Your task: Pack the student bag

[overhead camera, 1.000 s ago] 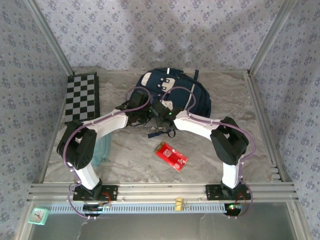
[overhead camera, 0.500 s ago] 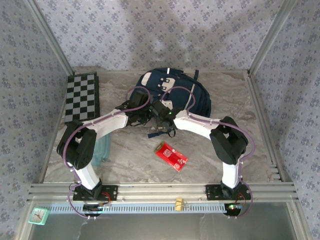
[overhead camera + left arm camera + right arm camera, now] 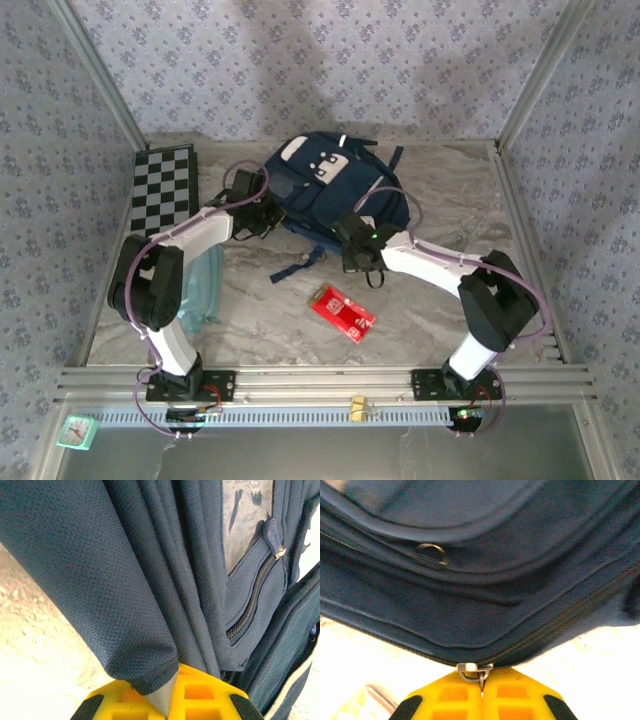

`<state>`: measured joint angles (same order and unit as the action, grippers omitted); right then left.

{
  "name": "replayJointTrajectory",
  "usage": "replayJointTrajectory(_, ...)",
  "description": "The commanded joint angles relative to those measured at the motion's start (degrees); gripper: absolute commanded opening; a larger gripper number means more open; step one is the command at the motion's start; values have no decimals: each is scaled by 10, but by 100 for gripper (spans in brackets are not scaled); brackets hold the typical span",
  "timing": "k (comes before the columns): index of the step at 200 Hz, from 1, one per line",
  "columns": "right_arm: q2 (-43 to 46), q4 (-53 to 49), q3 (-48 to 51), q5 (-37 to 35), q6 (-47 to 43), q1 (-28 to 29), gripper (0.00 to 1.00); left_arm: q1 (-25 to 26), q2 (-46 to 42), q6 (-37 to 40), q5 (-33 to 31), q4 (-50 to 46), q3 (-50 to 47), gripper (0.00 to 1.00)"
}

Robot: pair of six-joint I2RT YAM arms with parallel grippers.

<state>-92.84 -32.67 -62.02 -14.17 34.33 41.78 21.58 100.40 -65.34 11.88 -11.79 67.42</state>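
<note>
A navy blue student bag (image 3: 330, 195) is lying front side up on the far half of a marble-patterned table (image 3: 450, 200), roughly in the middle from left to right. Its long axis is running on a slant. The top end, with the white patch, is pointing toward the far left, and the bottom end is pointing toward the near right. A dark strap (image 3: 298, 265) is trailing off its near edge onto the table.

The left gripper (image 3: 262, 215) is reaching in at the bag's left edge. In the left wrist view its yellow fingers (image 3: 200, 695) are pressed together on a fold of the bag's navy fabric (image 3: 125, 580).

The right gripper (image 3: 352, 232) is meeting the bag's near right edge. In the right wrist view its jaws are closed on a small metal zip pull (image 3: 474, 669) at the rim of the bag (image 3: 480, 580).

A folded chessboard (image 3: 165, 190) is lying along the table's left side. A red packet (image 3: 342, 312) is lying near the front, between the two arms.
</note>
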Motion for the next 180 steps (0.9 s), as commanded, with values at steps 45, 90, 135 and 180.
replayJointTrajectory(45, -10, -6, -54, 120, -59, 1, 0, -34, 96, 94, 59, 12, 125, 0)
replayJointTrajectory(90, -21, 12, -71, 141, -55, 1, 0, -35, 37, 108, 93, -4, 82, 29)
replayJointTrajectory(135, -15, 31, -31, 154, -41, 2, 0, 7, -82, 1, 62, 32, -61, 51)
replayJointTrajectory(180, -3, 41, -17, 159, -38, 3, 0, 89, -121, -150, 21, 123, -158, 62)
